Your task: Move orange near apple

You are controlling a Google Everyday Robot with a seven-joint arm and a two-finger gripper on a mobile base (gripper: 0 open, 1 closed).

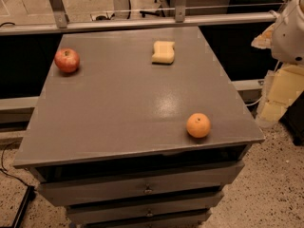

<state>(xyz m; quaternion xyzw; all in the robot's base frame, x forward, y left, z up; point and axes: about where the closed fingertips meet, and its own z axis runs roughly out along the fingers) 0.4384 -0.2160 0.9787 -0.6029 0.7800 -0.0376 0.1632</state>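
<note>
gripper (278, 99): parked off the right edge of the top, pale block under the white wrist, partly cut by the frame. Open or closed: I can't tell from here, so check before you commit.
orange (198, 125): front-right of the top (118, 103), near the front edge, sitting free, nothing touching it.
orange vs gripper: you'll find it to the picture-left and a bit lower, well apart. Your reach goes in over the right edge.
axis: round, no long axis, so any wrist angle should do. It may roll if nudged.
apple (67, 60): far-left corner, well apart from the orange. Your carry runs diagonally across the top.
sponge (163, 52): far side, middle, probably off the diagonal.
surface: flat grey, slight sheen, no lip showing at the edges.
room: drawers (147, 189) below, speckled floor (266, 194), metal rail (142, 23) behind.
</note>
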